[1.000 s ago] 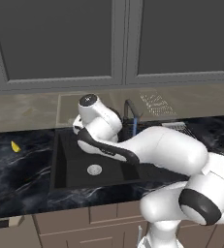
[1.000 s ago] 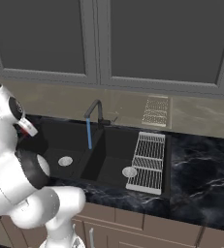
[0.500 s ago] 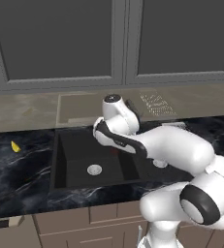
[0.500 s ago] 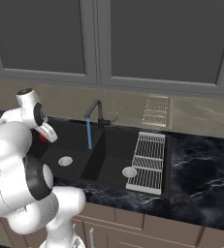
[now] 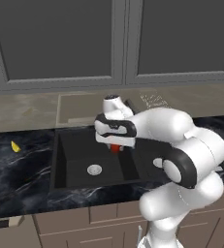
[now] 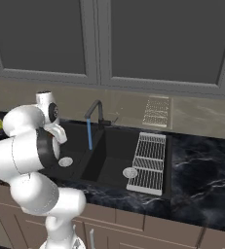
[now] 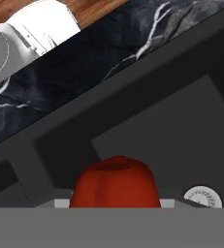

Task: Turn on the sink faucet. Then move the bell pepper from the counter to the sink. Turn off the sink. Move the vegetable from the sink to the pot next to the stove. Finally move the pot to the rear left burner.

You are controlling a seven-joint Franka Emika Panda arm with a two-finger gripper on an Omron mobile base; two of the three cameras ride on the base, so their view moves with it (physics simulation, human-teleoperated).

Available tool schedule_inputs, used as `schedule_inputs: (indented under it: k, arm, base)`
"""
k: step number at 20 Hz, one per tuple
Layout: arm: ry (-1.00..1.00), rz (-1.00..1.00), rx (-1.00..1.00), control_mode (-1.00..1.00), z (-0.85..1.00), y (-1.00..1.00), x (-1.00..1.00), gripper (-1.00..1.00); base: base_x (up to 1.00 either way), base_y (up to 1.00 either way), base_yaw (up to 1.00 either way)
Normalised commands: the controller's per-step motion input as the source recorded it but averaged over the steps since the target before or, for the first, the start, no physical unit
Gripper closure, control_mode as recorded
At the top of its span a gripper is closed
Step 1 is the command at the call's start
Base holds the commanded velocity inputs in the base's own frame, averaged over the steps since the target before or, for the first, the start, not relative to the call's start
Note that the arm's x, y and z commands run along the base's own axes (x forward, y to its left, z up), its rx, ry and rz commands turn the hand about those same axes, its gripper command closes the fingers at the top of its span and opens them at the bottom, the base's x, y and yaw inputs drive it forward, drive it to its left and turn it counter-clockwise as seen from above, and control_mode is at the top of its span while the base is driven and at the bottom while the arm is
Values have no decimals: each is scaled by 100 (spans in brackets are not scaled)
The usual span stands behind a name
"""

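A: Where's the bell pepper (image 7: pixel 115 183)?

B: Clamped in the claw (image 5: pixel 115 147), hanging over the sink (image 5: pixel 74 169) basin.

A: Why carry it there?

B: Likely to set it under the faucet (image 6: pixel 95 113); blue water (image 6: pixel 89 135) is running.

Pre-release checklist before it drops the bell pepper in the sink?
1. Bell pepper held at the gripper: ok.
2. Pepper over the sink, above the basin rather than the counter: ok.
3. Sink faucet running, blue stream visible: ok.
4. Pepper directly under the stream: no.
5. Landing spot free, only the drain on that basin's floor: ok.
6. Fingers' contact points on the pepper: cannot tell, hidden.
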Motion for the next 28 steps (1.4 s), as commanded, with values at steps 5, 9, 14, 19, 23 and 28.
schedule_inputs:
  k: [5, 9, 14, 19, 23, 28]
  arm:
    - [4, 0, -2, -100, -48, 0, 15, 100]
    - [0, 0, 0, -100, -40, -5, 12, 100]
    - [0, 0, 0, -100, -41, -10, 11, 100]
    - [-1, 0, 0, -100, -40, -9, 11, 100]
    - [-2, 0, 0, -100, -38, -2, 15, 100]
    - [-3, 0, 0, -100, -34, -2, 17, 100]
  base:
    - [0, 0, 0]
    - [0, 0, 0]
    - [0, 0, 0]
    - [0, 0, 0]
    - [0, 0, 0]
    - [0, 0, 0]
